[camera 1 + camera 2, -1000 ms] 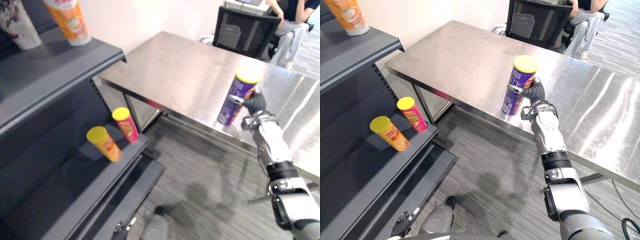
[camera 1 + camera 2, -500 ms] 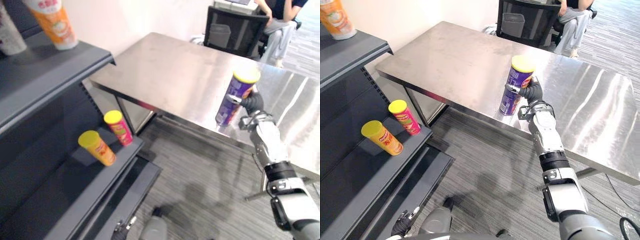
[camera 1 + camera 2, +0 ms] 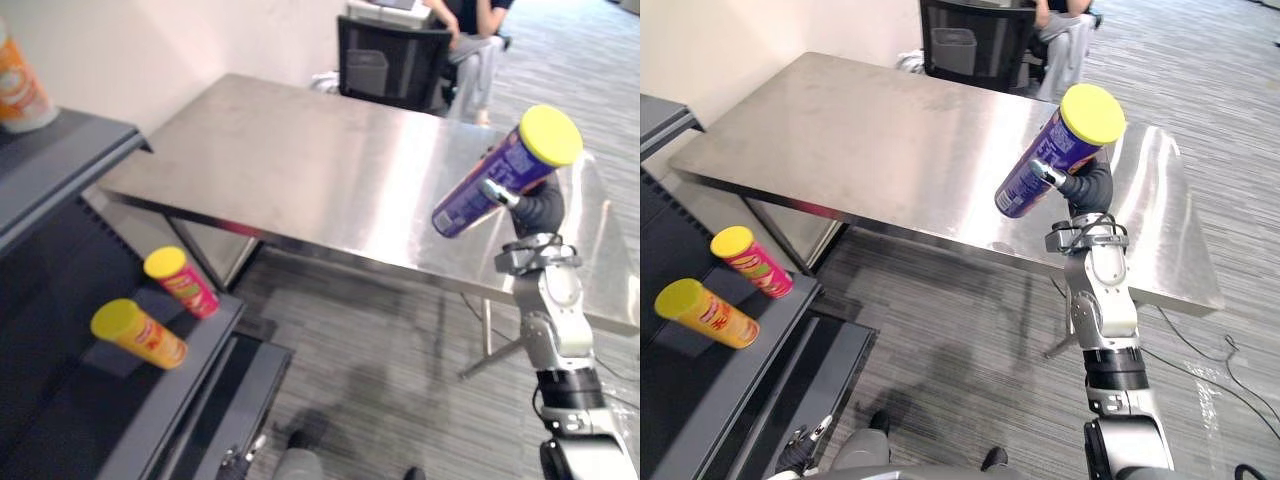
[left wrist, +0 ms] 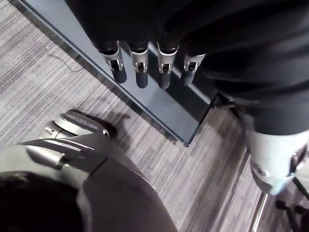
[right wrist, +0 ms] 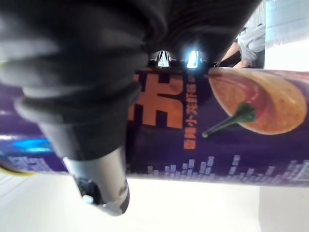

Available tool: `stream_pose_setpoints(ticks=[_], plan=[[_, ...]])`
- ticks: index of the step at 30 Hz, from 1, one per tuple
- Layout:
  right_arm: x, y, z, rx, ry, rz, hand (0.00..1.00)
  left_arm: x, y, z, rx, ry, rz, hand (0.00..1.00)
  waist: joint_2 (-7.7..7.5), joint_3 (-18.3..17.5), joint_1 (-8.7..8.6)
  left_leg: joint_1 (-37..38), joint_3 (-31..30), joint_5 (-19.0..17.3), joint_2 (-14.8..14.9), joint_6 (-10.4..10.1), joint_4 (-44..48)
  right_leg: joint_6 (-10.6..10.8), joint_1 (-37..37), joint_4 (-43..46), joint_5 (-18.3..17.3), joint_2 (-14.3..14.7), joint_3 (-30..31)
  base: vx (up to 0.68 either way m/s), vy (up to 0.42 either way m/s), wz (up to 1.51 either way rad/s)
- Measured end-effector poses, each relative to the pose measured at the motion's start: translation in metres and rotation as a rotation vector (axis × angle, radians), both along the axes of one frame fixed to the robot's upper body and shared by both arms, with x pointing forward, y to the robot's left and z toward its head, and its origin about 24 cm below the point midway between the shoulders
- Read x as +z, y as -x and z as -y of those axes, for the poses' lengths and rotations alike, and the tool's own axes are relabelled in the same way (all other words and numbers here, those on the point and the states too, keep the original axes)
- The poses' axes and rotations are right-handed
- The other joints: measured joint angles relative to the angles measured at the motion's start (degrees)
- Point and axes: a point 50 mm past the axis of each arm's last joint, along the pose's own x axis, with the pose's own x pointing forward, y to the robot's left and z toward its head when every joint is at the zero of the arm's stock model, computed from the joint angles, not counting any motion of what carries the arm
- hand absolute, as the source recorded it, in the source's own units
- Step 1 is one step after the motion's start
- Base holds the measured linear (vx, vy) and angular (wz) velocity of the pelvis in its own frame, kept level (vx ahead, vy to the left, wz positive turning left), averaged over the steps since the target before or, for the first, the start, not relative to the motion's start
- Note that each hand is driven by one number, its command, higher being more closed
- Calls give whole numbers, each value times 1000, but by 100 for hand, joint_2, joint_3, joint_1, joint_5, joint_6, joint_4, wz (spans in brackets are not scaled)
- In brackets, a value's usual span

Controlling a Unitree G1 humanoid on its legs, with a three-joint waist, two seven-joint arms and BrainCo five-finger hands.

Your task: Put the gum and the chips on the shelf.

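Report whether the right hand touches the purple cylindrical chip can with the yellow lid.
Touching: the right wrist view shows the right hand curled round the purple chip can, thumb pressed against it.

Orange characters and fine pale print are running along the purple chips can (image 5: 241,154), mid-frame, only the orange legible.

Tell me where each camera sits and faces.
Left eye view: on the head, looking down at the steel table and shelf; the right arm holds up the purple chips can.
Right eye view: beside it, sharing that scene; right hand curled round the can.
Left wrist view: on the left wrist, along the open left hand toward the floor.
Right wrist view: on the right wrist, close against the can.
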Motion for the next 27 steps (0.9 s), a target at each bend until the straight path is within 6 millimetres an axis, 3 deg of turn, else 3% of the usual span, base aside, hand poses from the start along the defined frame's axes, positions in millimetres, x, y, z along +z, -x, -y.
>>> stream_pose_setpoints(ticks=[9,13,20,24,27], plan=[[-12,28,12,24,-3,2,100,-3,11,-4,24,-10,-44,0,2,-218,-310,103,240,-31,23,-40,-61,-12,-6,-249,192,52,264,-2,5,-16],[-17,36,14,20,2,-9,100,-3,13,-3,26,-10,-49,0,22,-255,-350,193,368,-72,27,-32,-56,-10,-22,-245,198,50,393,18,7,-16],[-25,45,19,6,11,-30,100,-5,19,-3,29,-8,-68,0,99,-284,-537,91,446,-365,59,-9,396,-7,-37,-117,183,37,493,12,15,-9],[-28,48,23,-12,9,-38,100,-7,23,0,31,2,-88,0,245,-138,-637,-195,289,-749,122,35,1159,41,-189,531,-148,-30,464,-35,56,12],[-25,48,22,-11,12,-14,100,-6,14,0,35,3,-64,0,304,255,-632,-441,144,-959,98,66,1733,0,-534,1489,-671,-223,458,-114,22,23]])
